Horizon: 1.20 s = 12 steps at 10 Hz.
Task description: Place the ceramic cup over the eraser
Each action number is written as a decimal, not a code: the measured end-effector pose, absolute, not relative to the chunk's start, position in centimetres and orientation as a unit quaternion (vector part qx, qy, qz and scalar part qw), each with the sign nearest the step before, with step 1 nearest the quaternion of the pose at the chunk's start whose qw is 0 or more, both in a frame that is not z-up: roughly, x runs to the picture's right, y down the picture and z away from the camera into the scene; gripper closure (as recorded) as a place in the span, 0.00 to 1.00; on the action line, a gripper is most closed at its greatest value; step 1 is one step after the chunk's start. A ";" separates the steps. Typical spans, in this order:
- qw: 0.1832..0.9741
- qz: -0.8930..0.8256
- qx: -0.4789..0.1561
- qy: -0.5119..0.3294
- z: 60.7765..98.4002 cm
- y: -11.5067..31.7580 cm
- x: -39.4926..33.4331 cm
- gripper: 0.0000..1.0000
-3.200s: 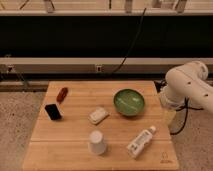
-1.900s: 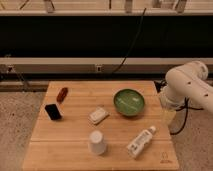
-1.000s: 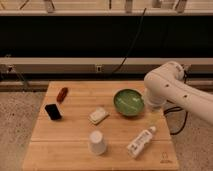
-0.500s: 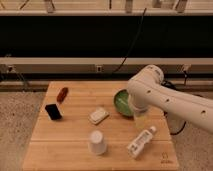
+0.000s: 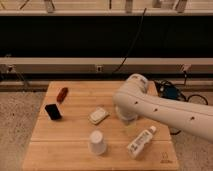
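Observation:
The white ceramic cup (image 5: 97, 142) stands upside down near the front middle of the wooden table (image 5: 55, 145). The black eraser (image 5: 52, 111) sits at the left of the table, well apart from the cup. My white arm (image 5: 160, 112) reaches in from the right. The gripper (image 5: 129, 120) hangs at its lower end, above the table's middle, to the right of and behind the cup and far from the eraser.
A cream-white block (image 5: 98, 115) lies behind the cup, to the left of the gripper. A reddish-brown oblong thing (image 5: 62, 94) lies at the back left. A white labelled bottle (image 5: 140, 141) lies at the front right. Cables and a rail run behind the table.
My arm has swung from the table's right edge leftward over the middle and now covers the green bowl. The objects on the table have not moved.

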State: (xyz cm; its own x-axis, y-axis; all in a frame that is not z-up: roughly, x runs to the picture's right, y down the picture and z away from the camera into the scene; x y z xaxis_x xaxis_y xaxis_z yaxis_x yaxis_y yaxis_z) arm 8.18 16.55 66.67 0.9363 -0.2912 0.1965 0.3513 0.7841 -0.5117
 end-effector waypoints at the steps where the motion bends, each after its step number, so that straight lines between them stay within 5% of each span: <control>1: 0.940 -0.179 -0.282 -0.061 66.6 17.2 7.5 0.20; 12: 0.913 -0.258 -0.296 -0.114 67.8 23.4 0.7 0.20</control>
State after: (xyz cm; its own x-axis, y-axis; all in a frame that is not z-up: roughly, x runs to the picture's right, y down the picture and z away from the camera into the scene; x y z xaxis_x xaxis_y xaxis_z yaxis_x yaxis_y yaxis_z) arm 0.70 23.37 67.83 0.8407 -0.4043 0.3603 0.5388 0.6914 -0.4813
